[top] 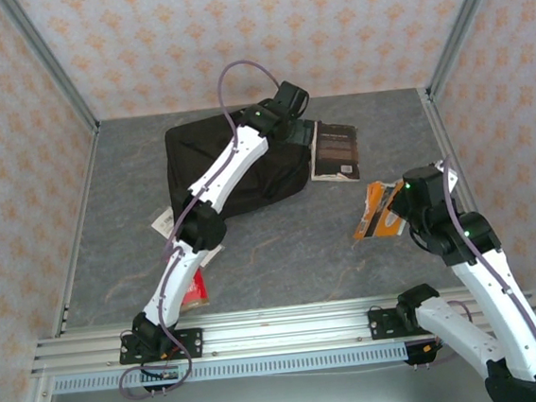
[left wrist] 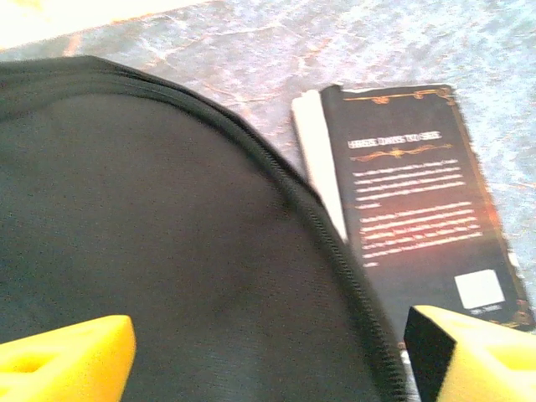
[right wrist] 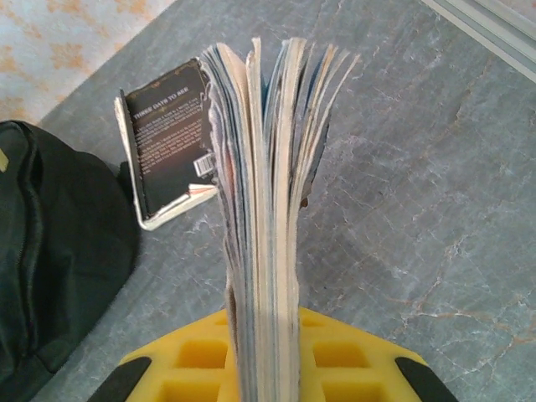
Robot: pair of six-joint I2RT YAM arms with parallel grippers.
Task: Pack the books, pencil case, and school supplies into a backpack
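The black backpack point(top: 275, 176) lies flat on the grey table point(top: 282, 247), toward the far side and a little left of the middle. The left arm reaches out over it. The left tool point(left wrist: 268, 368) hangs above the backpack's far right corner with its yellow fingers point(left wrist: 67, 356) spread wide and nothing between them. Below them are the black fabric and the curved line of the zip point(left wrist: 335, 243). I cannot tell whether the fingers touch the fabric.

Just to the right of the backpack a black book point(top: 336, 152) with white text lies flat on the table. Its left edge is close against the bag, with the pale page edges showing on that side.

Further right and nearer, the right tool point(right wrist: 268, 373) is clamped on an orange book point(top: 378, 211). It grips the book edge-on near one end, and the loose pages fan apart at the free end. The book sits well apart from the backpack, near and to the right of the black book.

On the near left, beside the left arm, a red packet point(top: 195, 289) lies partly hidden by the arm. A small white card point(top: 164, 220) lies just off the backpack's near left corner.
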